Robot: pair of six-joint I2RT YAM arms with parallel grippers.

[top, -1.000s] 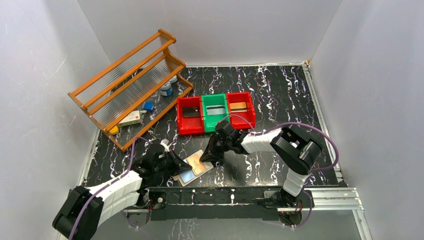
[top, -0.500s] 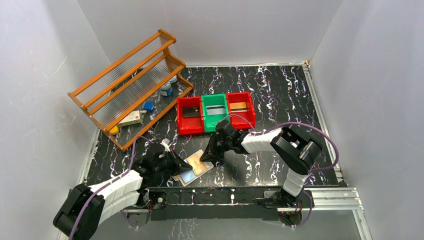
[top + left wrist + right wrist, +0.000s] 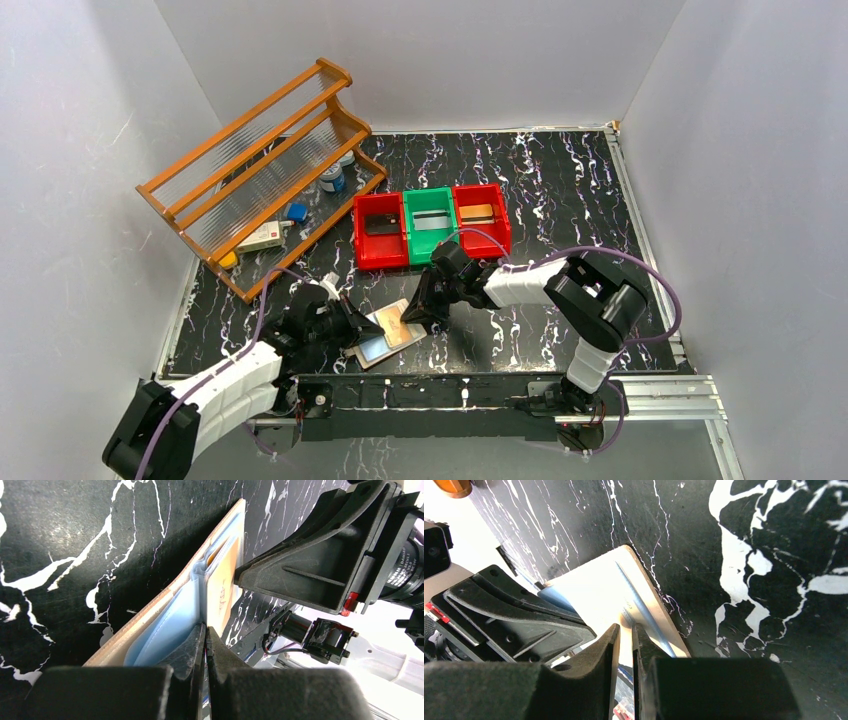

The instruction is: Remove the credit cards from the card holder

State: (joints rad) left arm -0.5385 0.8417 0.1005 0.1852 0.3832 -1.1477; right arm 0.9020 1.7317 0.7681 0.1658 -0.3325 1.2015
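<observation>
The tan card holder (image 3: 375, 351) lies open near the table's front edge, its pale blue sleeves (image 3: 167, 630) showing. My left gripper (image 3: 350, 331) (image 3: 205, 628) is shut on the holder's left end, on a sleeve edge. An orange-gold credit card (image 3: 223, 587) (image 3: 396, 324) sits in the right half. My right gripper (image 3: 413, 313) (image 3: 625, 628) is part open at that card's far end, with a thin gap between its fingers. Other credit cards lie in the bins: a dark one (image 3: 380, 224), a silvery one (image 3: 431, 220) and an orange one (image 3: 478, 212).
Three joined bins stand mid-table: red (image 3: 362, 238), green (image 3: 431, 245), red (image 3: 503, 228). A wooden rack (image 3: 255, 170) lies tilted at the back left with small items beneath it. A metal rail (image 3: 640, 392) runs along the front edge just in front of the holder.
My left arm has risen slightly and the holder has stayed in place. Both grips look the same as before.
</observation>
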